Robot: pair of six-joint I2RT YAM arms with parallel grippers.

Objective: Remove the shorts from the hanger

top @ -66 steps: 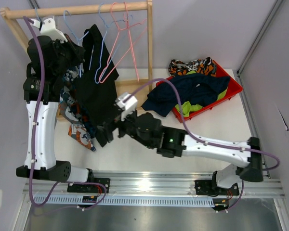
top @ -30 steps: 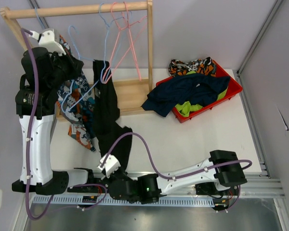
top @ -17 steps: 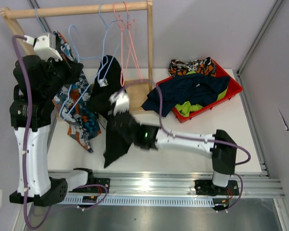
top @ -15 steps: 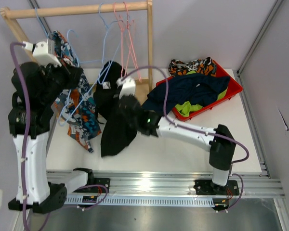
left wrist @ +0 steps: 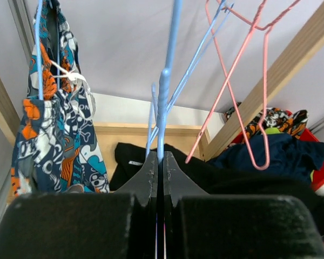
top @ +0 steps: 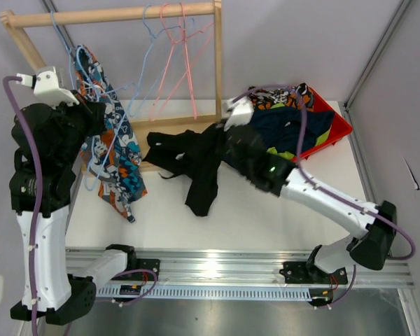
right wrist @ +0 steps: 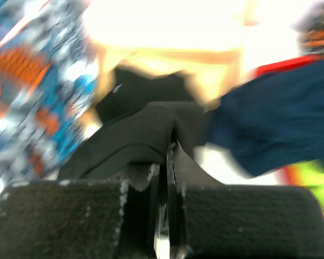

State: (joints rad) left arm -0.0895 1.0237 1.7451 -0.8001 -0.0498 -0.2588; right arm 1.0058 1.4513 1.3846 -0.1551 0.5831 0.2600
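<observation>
Left jaws: hanger (left wrist: 161, 108) wire between them; hung shorts (left wrist: 54, 140) to their left, spare hangers (left wrist: 231, 81) to their right. Right jaws: loose shorts (right wrist: 146, 127) between and ahead of them; tray (top: 343, 126) with piled shorts (right wrist: 270, 118) to their right.

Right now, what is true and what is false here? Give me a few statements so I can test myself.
The right gripper is shut on the black shorts. True.
The black shorts hang on a pink hanger. False: the pink hangers are bare, and the shorts are off the rack.
The patterned shorts hang at the wooden rack. True.
The left gripper is open and empty. False: it is shut on a blue hanger.
</observation>
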